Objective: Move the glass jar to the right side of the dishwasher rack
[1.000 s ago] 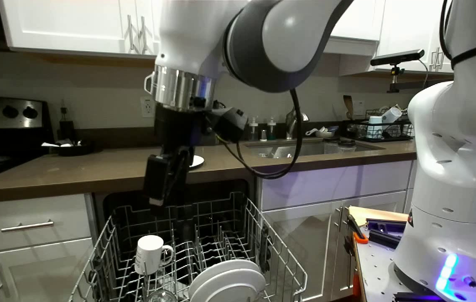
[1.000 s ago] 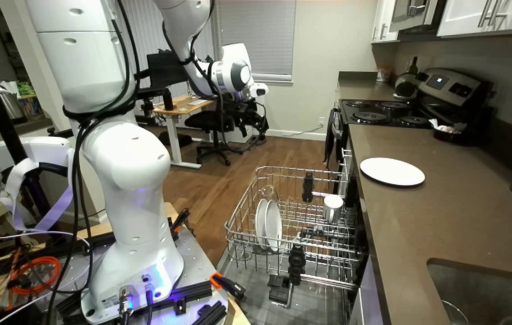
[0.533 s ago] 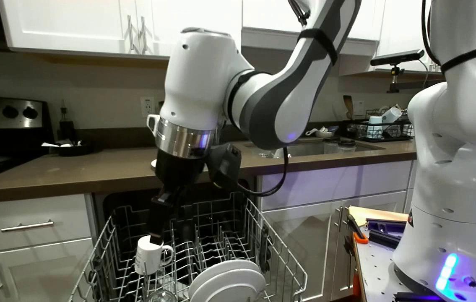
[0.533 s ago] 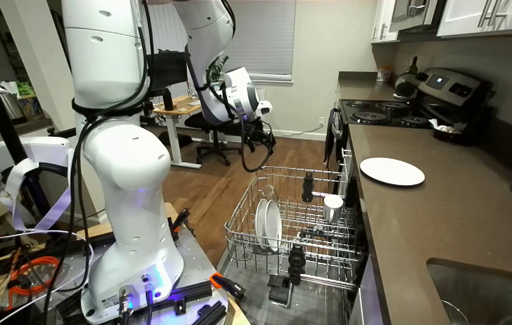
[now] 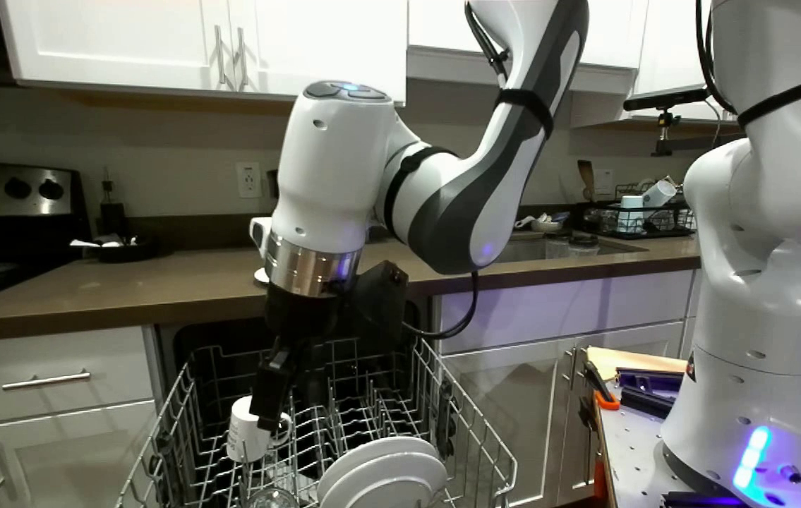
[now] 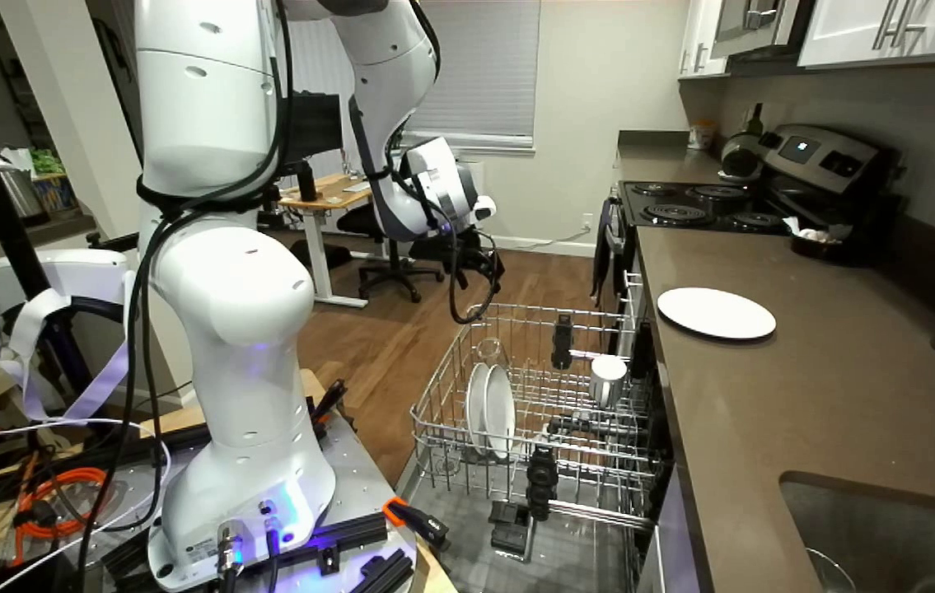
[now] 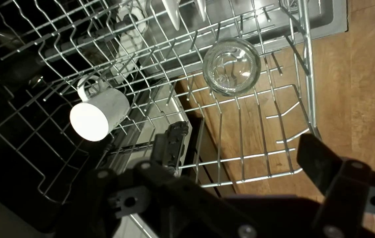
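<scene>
The clear glass jar stands bottom up in the dishwasher rack, near the rack's outer side. It also shows in both exterior views, cut off by the lower edge in one of them. The pale grey wire rack shows in both exterior views. My gripper is open and empty, its two black fingers wide apart. It hangs above the rack in both exterior views, apart from the jar. In the wrist view the jar lies beyond the fingertips.
A white mug sits tilted in the rack beside the jar. Two white plates stand in the tines nearby. The dark countertop edge runs behind the rack. A white plate lies on the counter.
My arm has come down toward the rack, with most of the drop in the first half second. The gripper is still open. The jar, mug and plates have not moved.
</scene>
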